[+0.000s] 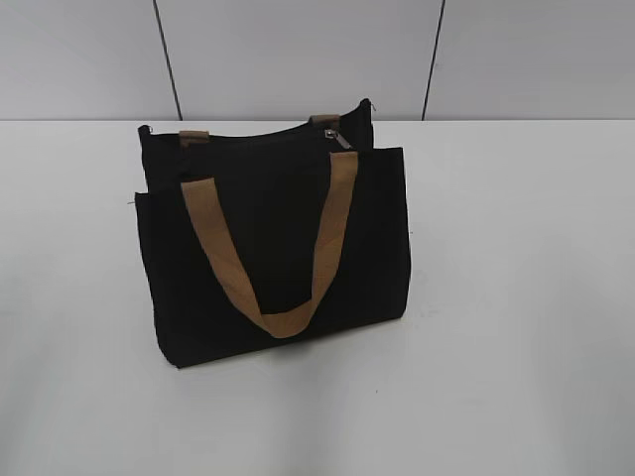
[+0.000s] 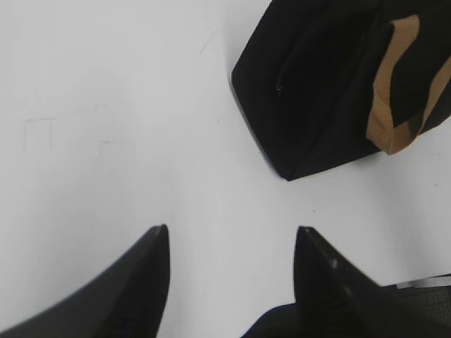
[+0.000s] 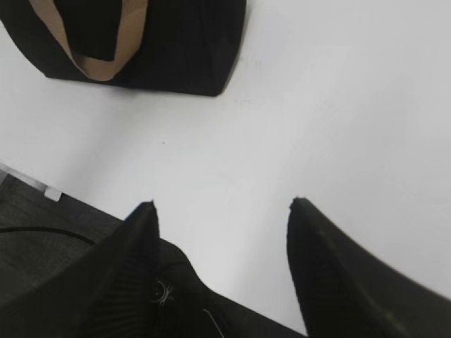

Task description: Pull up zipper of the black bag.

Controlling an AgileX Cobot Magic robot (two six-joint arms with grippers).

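The black bag (image 1: 273, 248) stands upright on the white table, with a tan handle (image 1: 283, 248) hanging down its front. The zipper runs along its top edge, with the small silver pull (image 1: 344, 140) at the right end. The bag also shows in the left wrist view (image 2: 317, 91) at upper right and in the right wrist view (image 3: 176, 42) at upper left. My left gripper (image 2: 231, 231) is open and empty over bare table, well short of the bag. My right gripper (image 3: 222, 204) is open and empty near the table's front edge. Neither gripper shows in the exterior view.
The white table (image 1: 516, 297) spreads all round the bag. A grey panelled wall (image 1: 298, 50) stands behind it. The table's front edge and dark floor (image 3: 42, 218) show at lower left in the right wrist view.
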